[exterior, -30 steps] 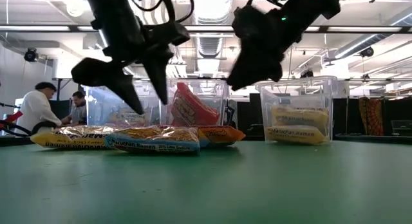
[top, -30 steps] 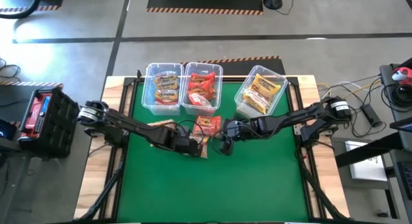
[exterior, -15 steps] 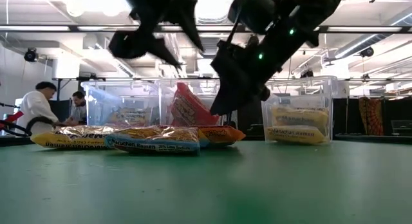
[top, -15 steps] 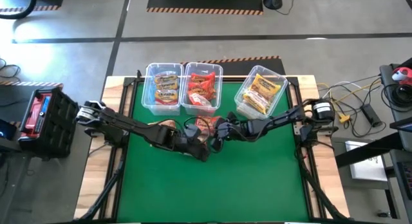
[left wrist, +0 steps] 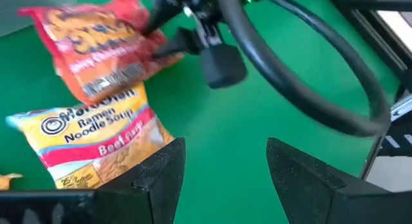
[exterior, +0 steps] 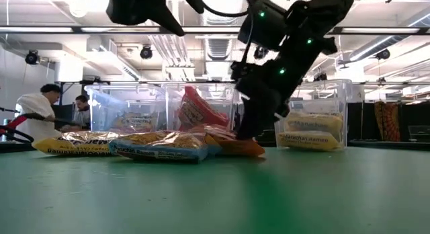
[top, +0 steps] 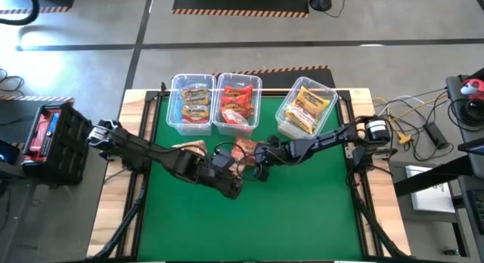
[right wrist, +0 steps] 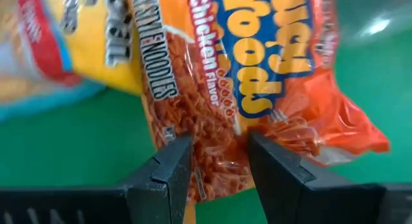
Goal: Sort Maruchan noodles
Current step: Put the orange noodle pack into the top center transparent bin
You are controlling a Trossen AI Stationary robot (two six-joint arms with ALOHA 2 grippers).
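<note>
Several Maruchan noodle packets lie at the table's middle: an orange chicken packet (right wrist: pixel 257 76), a yellow beef packet (left wrist: pixel 96 140) and others (exterior: pixel 84 143) to its left. My right gripper (top: pixel 254 152) is down at the orange packet (exterior: pixel 232 145), its fingers a little apart, astride one end. My left gripper (left wrist: pixel 225 153) hangs open and empty high above the packets (exterior: pixel 144 9). More packets fill three clear bins (top: pixel 190 119) at the far side. My right gripper stands with one finger (right wrist: pixel 170 163) on each side of the orange packet's end (right wrist: pixel 215 153), tips against the wrapper. It comes slanting down from the table's right. The packet lies on the table, its other end (exterior: pixel 215 131) raised against its neighbours.
Three clear bins stand along the far edge, the right one (top: pixel 306 108) set askew. The right arm's cable (left wrist: pixel 309 69) loops over the green mat beside the packets. The green mat's near half (top: pixel 249 225) is bare. People sit in the room behind (exterior: pixel 40 113).
My left gripper has risen well above the packets and rolled about its own line, staying open. My right gripper has sunk toward the table's left onto the orange packet, whose end has been nudged and tipped up. Its finger gap has not changed.
</note>
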